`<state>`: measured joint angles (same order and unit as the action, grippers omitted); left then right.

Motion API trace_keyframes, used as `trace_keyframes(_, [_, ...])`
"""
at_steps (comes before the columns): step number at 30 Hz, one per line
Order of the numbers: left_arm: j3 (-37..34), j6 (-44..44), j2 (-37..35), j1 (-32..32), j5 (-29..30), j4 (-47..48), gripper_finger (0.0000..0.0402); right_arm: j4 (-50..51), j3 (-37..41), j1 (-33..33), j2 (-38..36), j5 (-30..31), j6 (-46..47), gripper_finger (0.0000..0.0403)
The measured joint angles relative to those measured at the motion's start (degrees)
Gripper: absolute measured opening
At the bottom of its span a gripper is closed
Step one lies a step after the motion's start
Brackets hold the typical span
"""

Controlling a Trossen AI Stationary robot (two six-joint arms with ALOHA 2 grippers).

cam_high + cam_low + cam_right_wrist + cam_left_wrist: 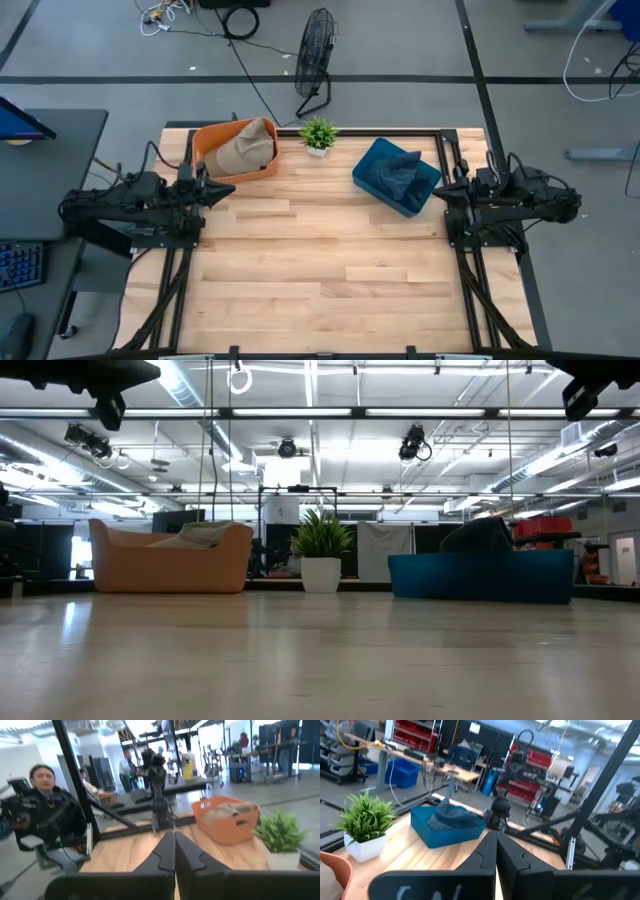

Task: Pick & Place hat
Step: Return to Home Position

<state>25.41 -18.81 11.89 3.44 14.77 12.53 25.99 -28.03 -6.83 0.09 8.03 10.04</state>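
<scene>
A tan hat [247, 147] lies in the orange bin [208, 150] at the table's far left, resting on the bin's floor and wall. A dark blue hat [398, 172] lies in the blue bin [375, 165] at the far right. My left gripper [230, 189] is shut and empty, held level at the table's left edge, just in front of the orange bin. My right gripper [436, 195] is shut and empty, held level at the right edge beside the blue bin. In the low view both bins [170, 565] [480, 575] stand at the back.
A small green plant in a white pot [318, 135] stands at the far edge between the two bins. The wooden tabletop [320, 260] stretches toward the near edge. A person [47, 810] sits beyond the table's left side in the right wrist view.
</scene>
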Motion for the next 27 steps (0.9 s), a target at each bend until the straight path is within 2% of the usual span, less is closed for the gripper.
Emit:
trace_keyframes(12, [-9.35, 0.07, -11.81, -0.04, 0.02, -3.38, 0.0002, -0.69, 1.64, -0.02, -0.08, -0.11, -0.07, 0.0])
trace_keyframes(19, [-14.67, 0.05, -11.68, -0.07, -0.01, -5.97, 0.0002, 0.28, 1.64, 0.0, -0.08, -0.11, 0.88, 0.0])
trace_keyframes(27, [-22.37, 0.0, -11.66, -0.07, -2.82, -17.72, 0.0002, 0.25, 1.64, 0.0, -0.08, 0.05, -1.93, 0.0])
